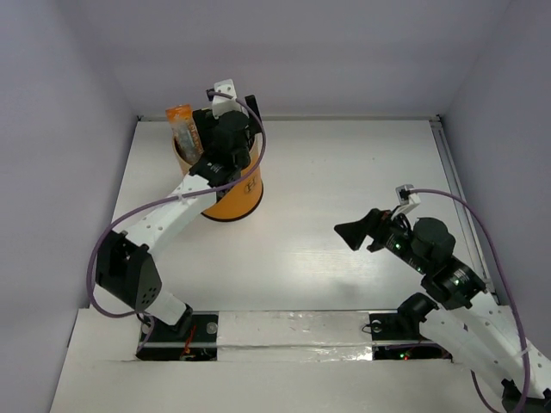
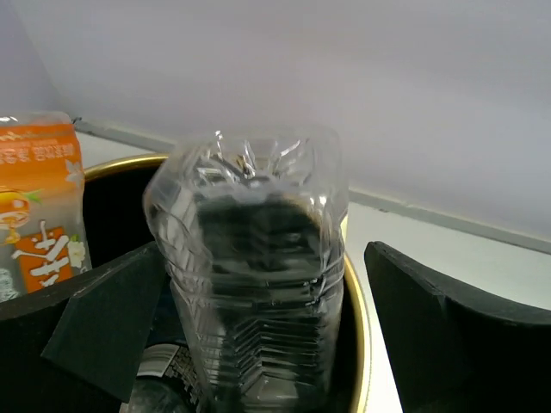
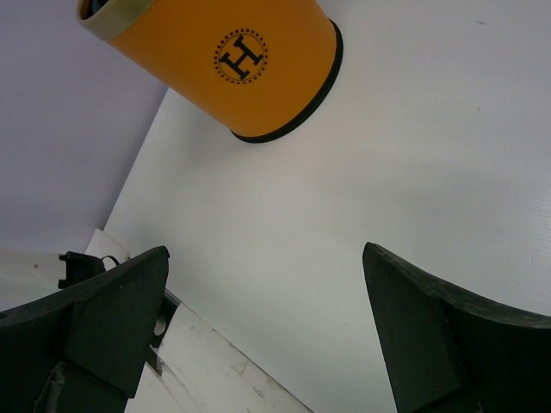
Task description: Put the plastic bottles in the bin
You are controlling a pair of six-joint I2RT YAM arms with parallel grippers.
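The orange bin (image 1: 237, 200) stands at the far left of the table. My left gripper (image 1: 213, 138) hangs over its mouth. In the left wrist view the gripper (image 2: 258, 344) is open around a large ribbed clear bottle (image 2: 250, 275) that stands bottom-up in the bin (image 2: 357, 301); a gap shows beside the right finger (image 2: 448, 327). An orange bottle (image 1: 181, 122) sticks up from the bin's left side and also shows in the left wrist view (image 2: 39, 198). Another bottle's label (image 2: 164, 370) lies deeper inside. My right gripper (image 1: 357, 232) is open and empty above bare table (image 3: 267, 327).
White walls enclose the table at the back and both sides. The bin (image 3: 250, 60) with its dark H logo shows in the right wrist view. The table's near edge and the left arm's base plate (image 3: 77, 267) lie at the front.
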